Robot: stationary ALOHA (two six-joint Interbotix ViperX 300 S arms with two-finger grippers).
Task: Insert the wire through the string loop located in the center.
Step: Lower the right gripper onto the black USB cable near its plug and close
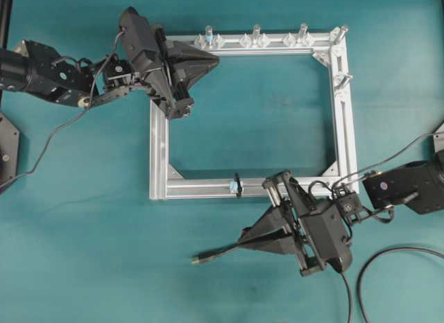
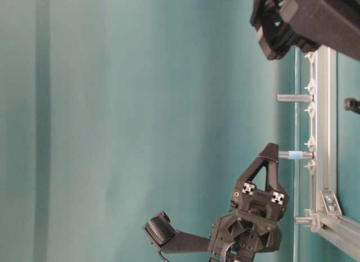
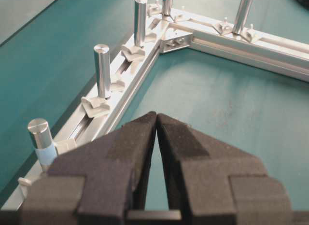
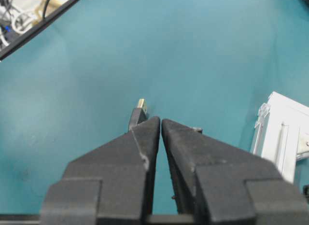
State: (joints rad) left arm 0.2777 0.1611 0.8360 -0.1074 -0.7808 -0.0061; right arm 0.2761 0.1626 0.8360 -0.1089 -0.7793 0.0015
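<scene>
Presently, as found:
Left fingers (image 3: 157, 119): closed tip to tip, holding nothing, above the frame (image 1: 347, 115) near its pegs (image 3: 102, 70).
Right fingers (image 4: 160, 124): nearly closed; whether they pinch the wire cannot be told.
Wire (image 1: 215, 254): plug end on the table (image 1: 104, 267), poking out just beyond the right fingertips.
String loop (image 1: 237, 186): around the frame's near bar, apart from the plug.
</scene>
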